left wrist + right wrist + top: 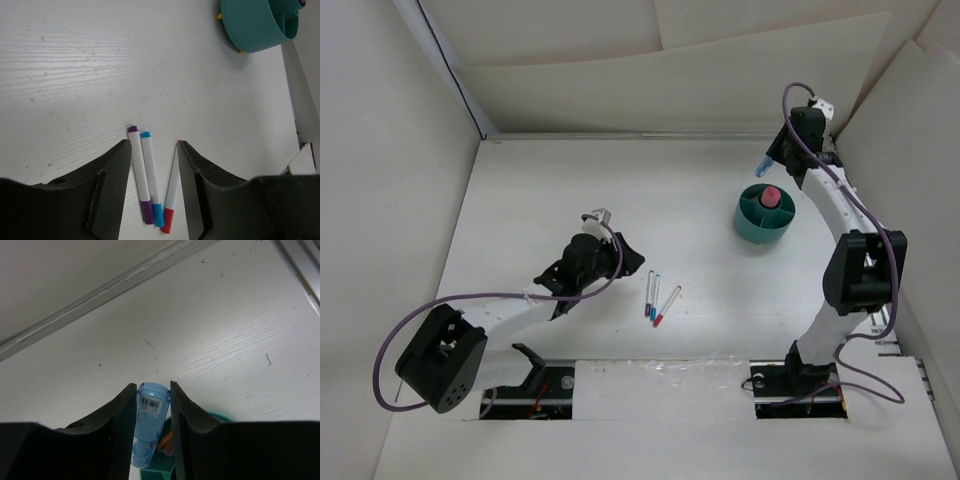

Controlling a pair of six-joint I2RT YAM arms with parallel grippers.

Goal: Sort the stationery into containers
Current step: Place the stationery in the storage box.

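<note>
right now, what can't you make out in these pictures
- Inside of the cup: too small in the top view; cut off by the top edge in the left wrist view; mostly behind the right gripper in its wrist view.
- Which compartment the light blue marker is above: right wrist view, the gripper hides the cup below it.
</note>
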